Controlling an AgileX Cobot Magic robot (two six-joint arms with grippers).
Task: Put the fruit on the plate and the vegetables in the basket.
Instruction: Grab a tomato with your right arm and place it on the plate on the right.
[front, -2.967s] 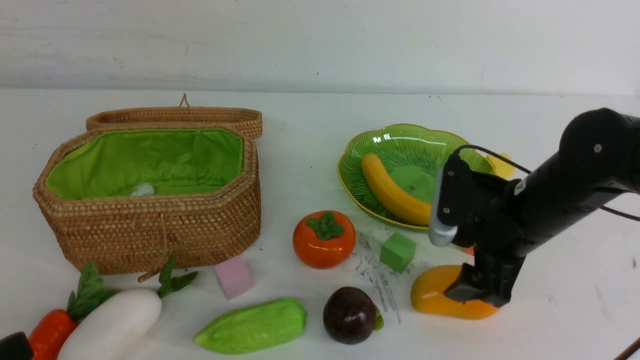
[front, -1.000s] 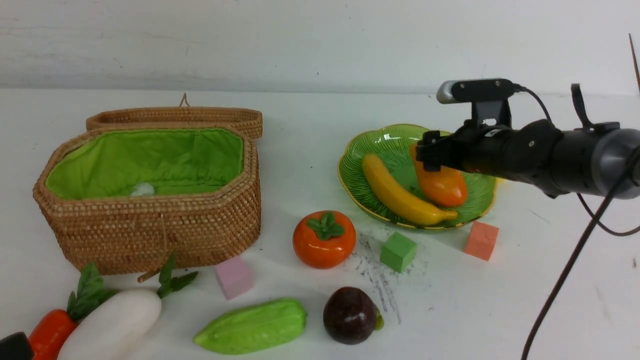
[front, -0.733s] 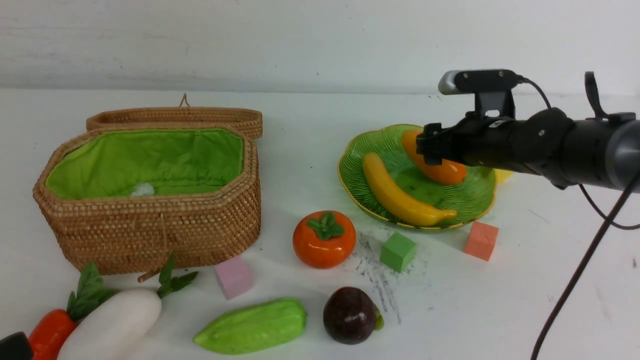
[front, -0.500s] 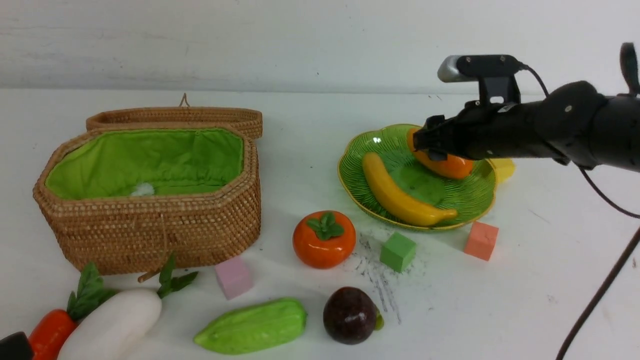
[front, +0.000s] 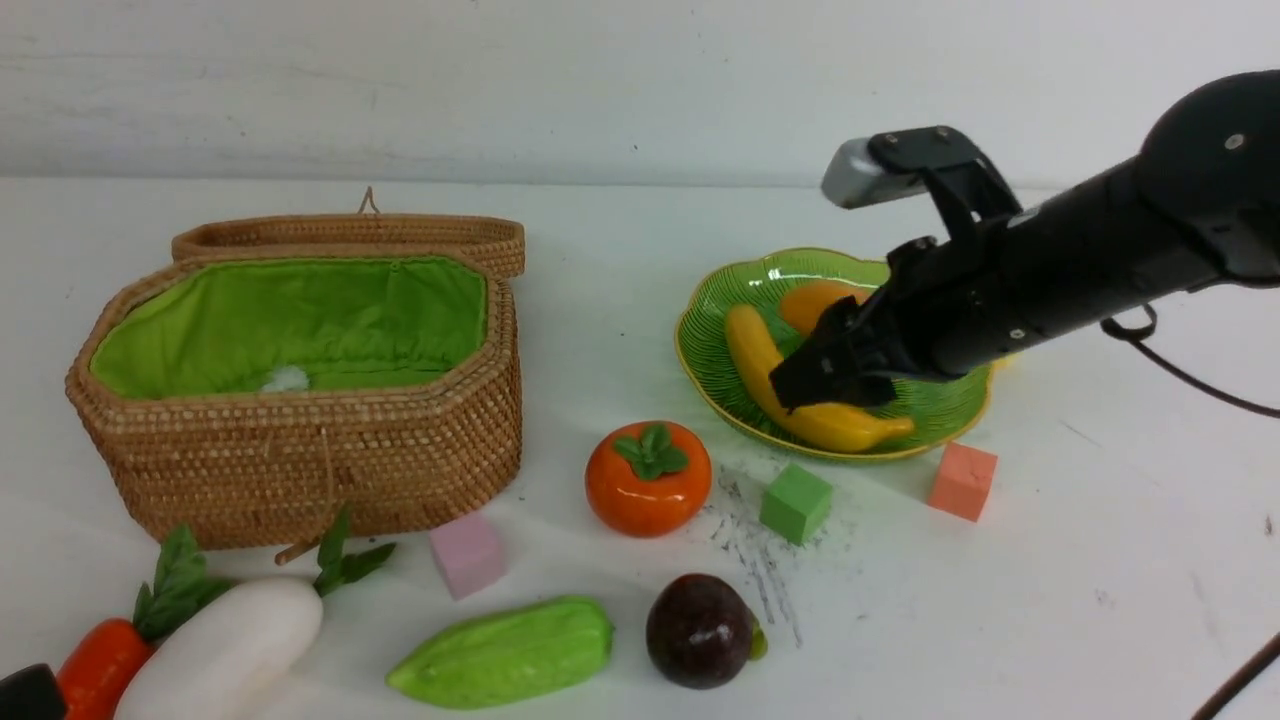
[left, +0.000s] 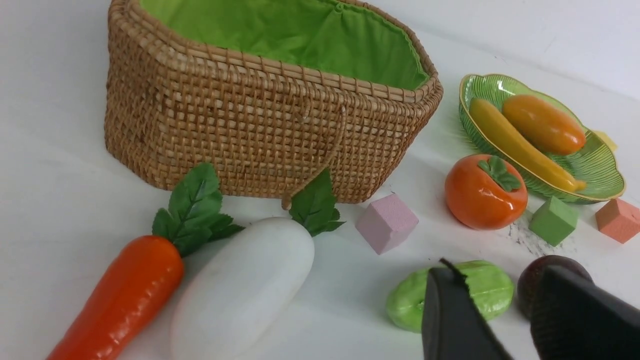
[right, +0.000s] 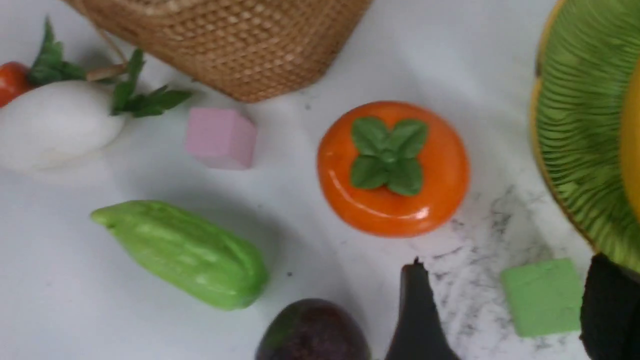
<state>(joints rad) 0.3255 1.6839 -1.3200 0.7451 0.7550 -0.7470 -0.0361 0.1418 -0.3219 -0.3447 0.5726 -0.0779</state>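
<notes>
Your right gripper (front: 808, 385) hangs empty above the plate (front: 708, 330), jaws apart, and your left gripper (left: 500, 300) sits raised near the gourd (front: 505, 650), jaws apart on nothing. The banana (front: 748, 345) and mango (front: 815, 300) lie on the plate, so half the fruit is done. The persimmon (front: 648, 478) and mangosteen (front: 700, 630) sit on the table (front: 1050, 580), and the radish (front: 225, 650), carrot (front: 100, 665) and gourd lie outside the open basket (front: 300, 460), every vegetable left.

You worked at a lab-style test bench.
You faced a bare white wall (front: 500, 80), a scuffed white surface (front: 1050, 600), a pink foam cube (front: 466, 553).
</notes>
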